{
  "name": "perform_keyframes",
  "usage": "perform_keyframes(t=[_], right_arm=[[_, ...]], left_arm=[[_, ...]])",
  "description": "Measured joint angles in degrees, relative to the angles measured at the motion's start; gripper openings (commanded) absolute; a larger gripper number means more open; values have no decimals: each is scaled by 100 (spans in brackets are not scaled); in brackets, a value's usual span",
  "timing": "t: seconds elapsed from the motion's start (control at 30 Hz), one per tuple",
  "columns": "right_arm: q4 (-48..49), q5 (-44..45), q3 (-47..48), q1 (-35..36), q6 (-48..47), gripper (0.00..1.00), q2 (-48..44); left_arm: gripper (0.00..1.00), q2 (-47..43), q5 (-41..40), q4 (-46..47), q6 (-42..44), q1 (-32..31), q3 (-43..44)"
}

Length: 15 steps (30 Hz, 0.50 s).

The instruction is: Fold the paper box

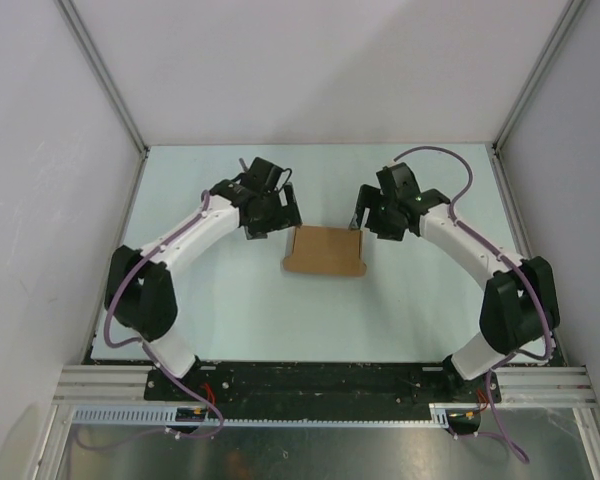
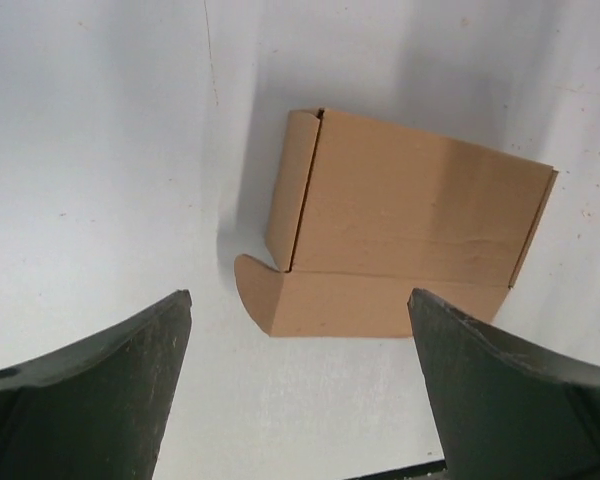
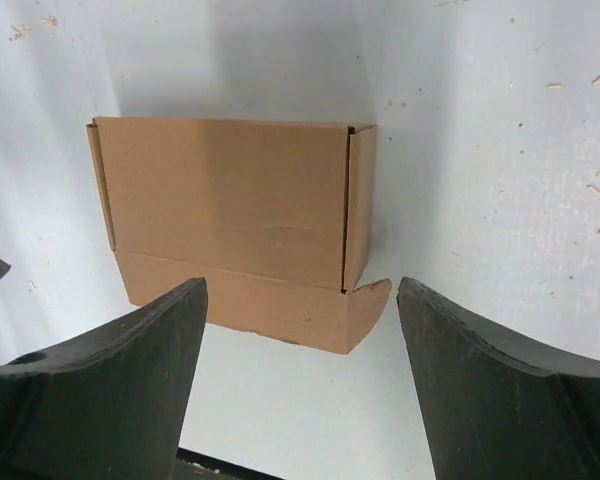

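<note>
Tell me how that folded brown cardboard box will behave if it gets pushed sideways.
The paper box is thin cardboard, so likely light; lying low and wide on the smooth table, it should slide rather than tip. Its protruding corner tab would probably flex or catch.

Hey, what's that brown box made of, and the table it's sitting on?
Paper box: thin brown cardboard by the look, matte, with crisp creases and a die-cut rounded tab. Table: smooth, pale surface with small specks; laminate or painted board, I cannot tell.

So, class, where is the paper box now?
In the top view, the paper box lies on the table between the left gripper and right gripper, touching neither.
</note>
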Motion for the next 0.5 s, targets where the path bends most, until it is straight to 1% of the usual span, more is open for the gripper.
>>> perform_keyframes(t=[0.23, 0.4, 0.5], right_arm=[[42, 470, -247, 317, -15, 81, -317], [59, 654, -531, 505, 26, 81, -570], [125, 715, -745, 525, 116, 81, -737]], left_arm=[[92, -479, -170, 343, 57, -2, -614], [91, -743, -229, 492, 74, -2, -1158], [91, -833, -234, 514, 111, -2, -1322]])
